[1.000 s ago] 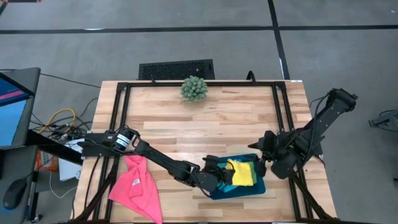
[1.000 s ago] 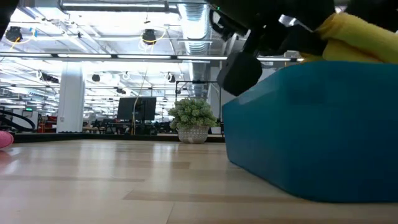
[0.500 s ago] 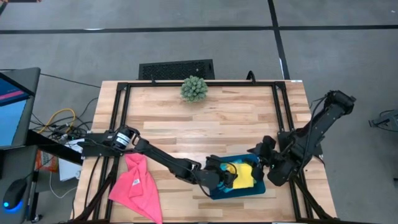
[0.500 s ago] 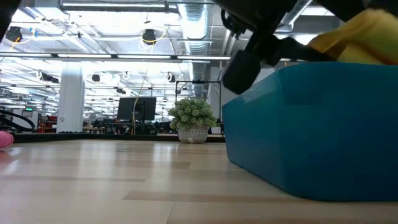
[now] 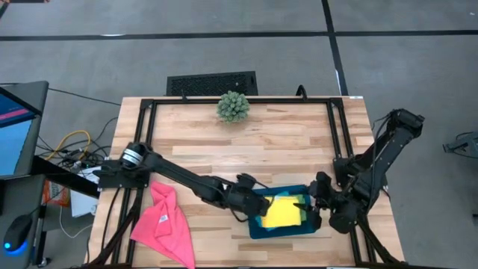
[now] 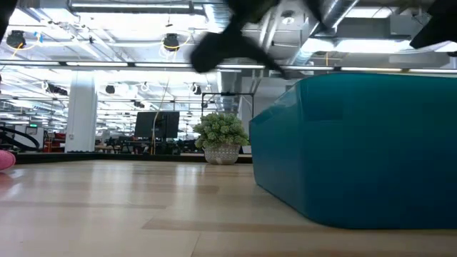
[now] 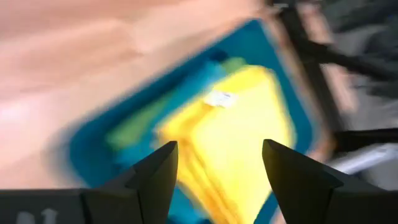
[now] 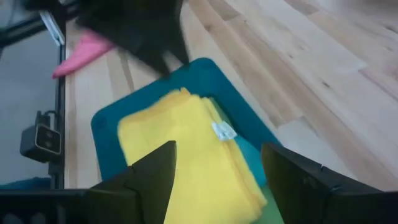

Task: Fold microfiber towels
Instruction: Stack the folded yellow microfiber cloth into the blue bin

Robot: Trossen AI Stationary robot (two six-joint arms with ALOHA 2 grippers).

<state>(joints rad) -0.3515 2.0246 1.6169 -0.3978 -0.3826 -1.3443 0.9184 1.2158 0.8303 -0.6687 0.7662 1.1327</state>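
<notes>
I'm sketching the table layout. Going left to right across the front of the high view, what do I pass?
Pink towel → left gripper → yellow towel in the tray → right gripper.

A pale wooden worktop sits on grey carpet crossed by dark lines. Beyond it, bright strip lights run along an open ceiling with silver ducts, a white column and dark monitors.
</notes>
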